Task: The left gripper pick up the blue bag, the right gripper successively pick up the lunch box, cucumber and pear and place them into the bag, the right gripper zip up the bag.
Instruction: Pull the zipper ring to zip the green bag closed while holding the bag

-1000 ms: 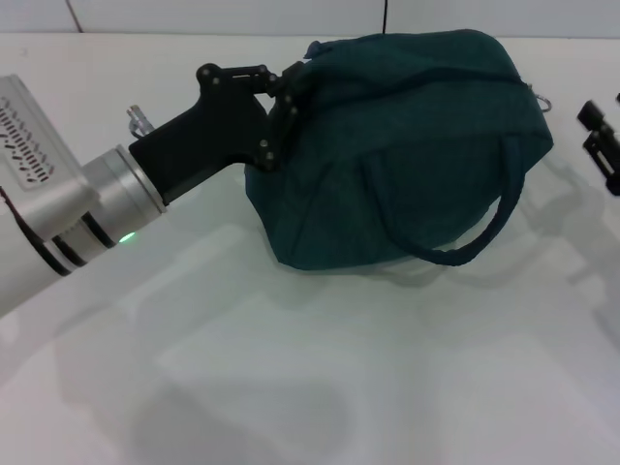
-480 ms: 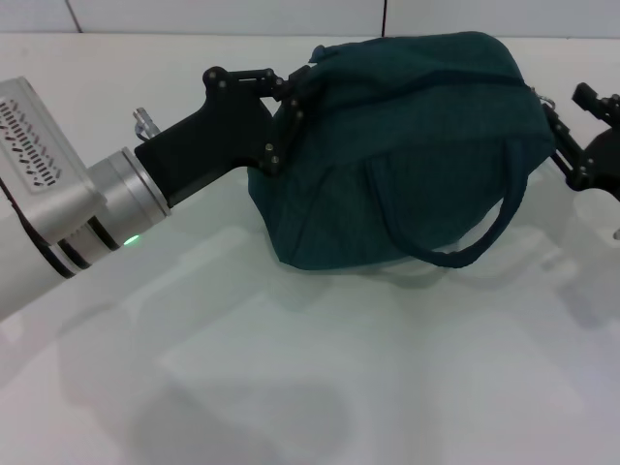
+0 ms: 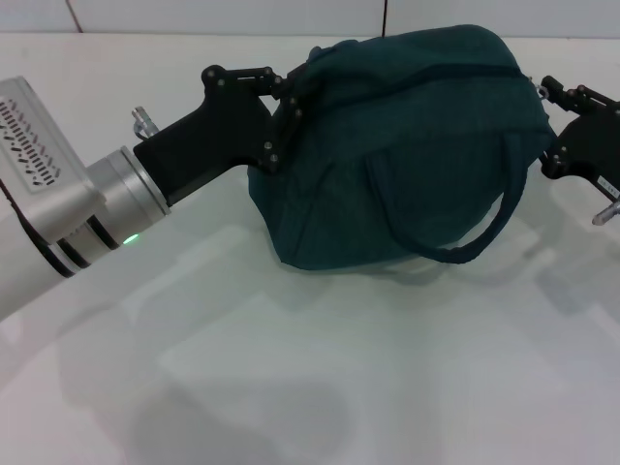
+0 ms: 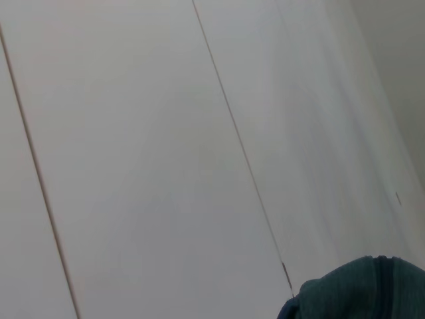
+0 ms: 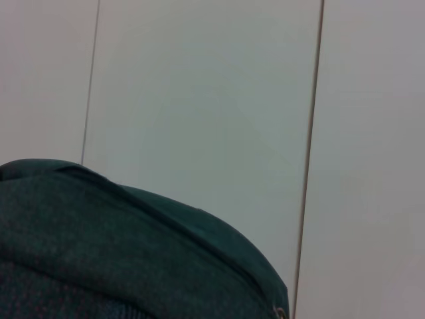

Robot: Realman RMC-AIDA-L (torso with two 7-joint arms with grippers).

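Head view: the blue bag (image 3: 407,145) is resting bulged on the white table (image 3: 320,378), its soft fabric sagging; it is likely light yet floppy, so firm points such as the end seam or zipper ring (image 3: 542,90) are serving best as holds. The left gripper (image 3: 287,102) is pinching the bag's left end. The right gripper (image 3: 562,121) is sitting at the bag's right end beside the ring; it is half open, though whether it is closing cannot be told.

Left wrist view: only a bag corner (image 4: 358,292) is showing.

Right wrist view: the bag's curved top (image 5: 119,246) is filling the foreground.
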